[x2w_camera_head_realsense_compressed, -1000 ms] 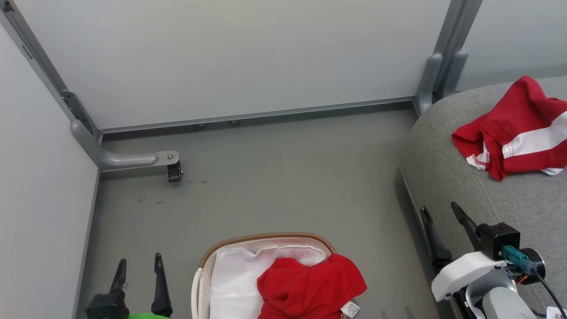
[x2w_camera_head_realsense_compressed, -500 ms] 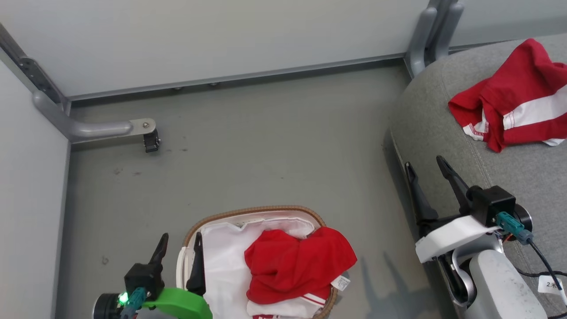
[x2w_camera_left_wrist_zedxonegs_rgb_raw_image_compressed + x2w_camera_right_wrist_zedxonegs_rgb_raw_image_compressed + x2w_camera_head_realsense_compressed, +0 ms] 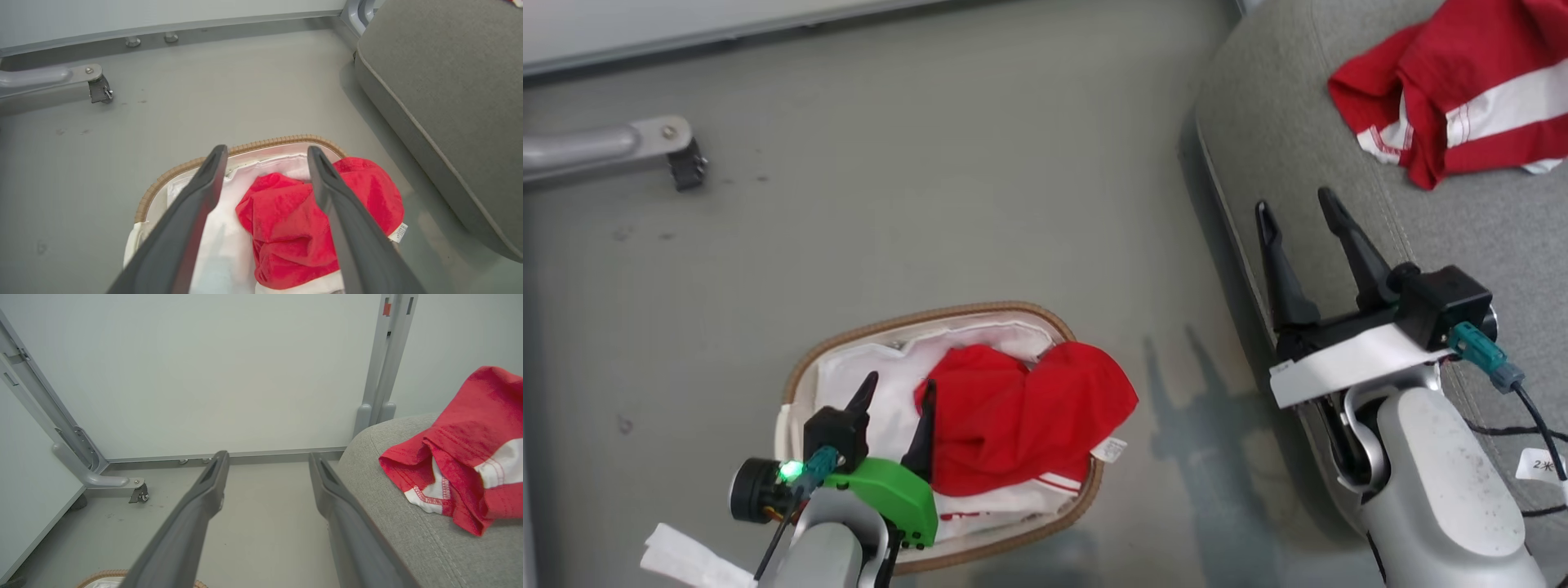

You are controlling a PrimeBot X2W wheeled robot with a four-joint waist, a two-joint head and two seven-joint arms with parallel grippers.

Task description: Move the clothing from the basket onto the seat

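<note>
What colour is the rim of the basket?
The basket rim is woven brown, clearest in the left wrist view.

The only mark I can partly read is on a white paper tag (image 3: 1539, 465) hanging off the black cable (image 3: 1529, 406) at four o'clock in my head view: a "2", then a character resembling "米". The small white tag (image 3: 1112, 448) on the red clothing (image 3: 1013, 408) in the basket (image 3: 980, 311) carries print too fine to read. The same goes for the red lettering on the white trim (image 3: 968, 516).
</note>
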